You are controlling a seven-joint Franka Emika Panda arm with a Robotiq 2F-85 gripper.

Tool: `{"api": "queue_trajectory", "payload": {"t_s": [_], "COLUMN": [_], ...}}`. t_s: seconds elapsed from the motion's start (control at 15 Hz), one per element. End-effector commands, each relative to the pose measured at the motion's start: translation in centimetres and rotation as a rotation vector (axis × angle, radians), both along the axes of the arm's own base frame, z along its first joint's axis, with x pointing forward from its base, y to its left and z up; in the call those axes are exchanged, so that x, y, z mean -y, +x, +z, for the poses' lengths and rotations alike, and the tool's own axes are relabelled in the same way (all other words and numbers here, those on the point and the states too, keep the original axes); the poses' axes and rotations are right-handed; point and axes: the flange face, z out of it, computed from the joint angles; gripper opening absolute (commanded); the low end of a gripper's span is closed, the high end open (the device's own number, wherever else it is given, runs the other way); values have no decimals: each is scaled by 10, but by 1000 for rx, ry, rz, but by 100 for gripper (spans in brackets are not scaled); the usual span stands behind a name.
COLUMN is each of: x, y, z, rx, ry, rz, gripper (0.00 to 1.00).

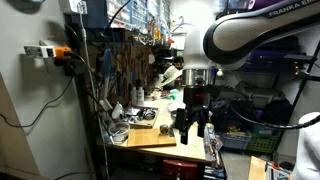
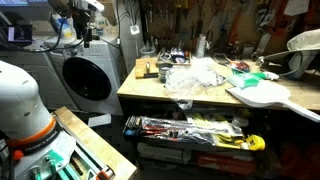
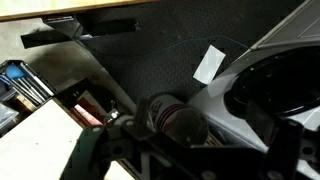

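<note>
There is one robot arm with one gripper. Its two fingers stand wide apart and hold nothing.

In an exterior view, going left to right, there is one washing machine and then one wooden workbench full of small stuff. The washing machine stands on the floor, just beside the left end of the workbench. It is white, with one big round door that looks dark inside. In the wrist view the round door shows on the right, near the gripper.
</note>
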Motion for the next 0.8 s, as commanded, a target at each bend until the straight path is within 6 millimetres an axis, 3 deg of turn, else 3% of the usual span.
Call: {"api": "queue_trajectory", "payload": {"t_s": [0.0, 0.67, 0.73], "x": [0, 0, 11], "y": [0, 0, 5], "z": [0, 0, -1], "rx": [-1, -1, 34], "ry": [0, 0, -52], "rz": [0, 0, -46], "gripper": [100, 100, 100]}}
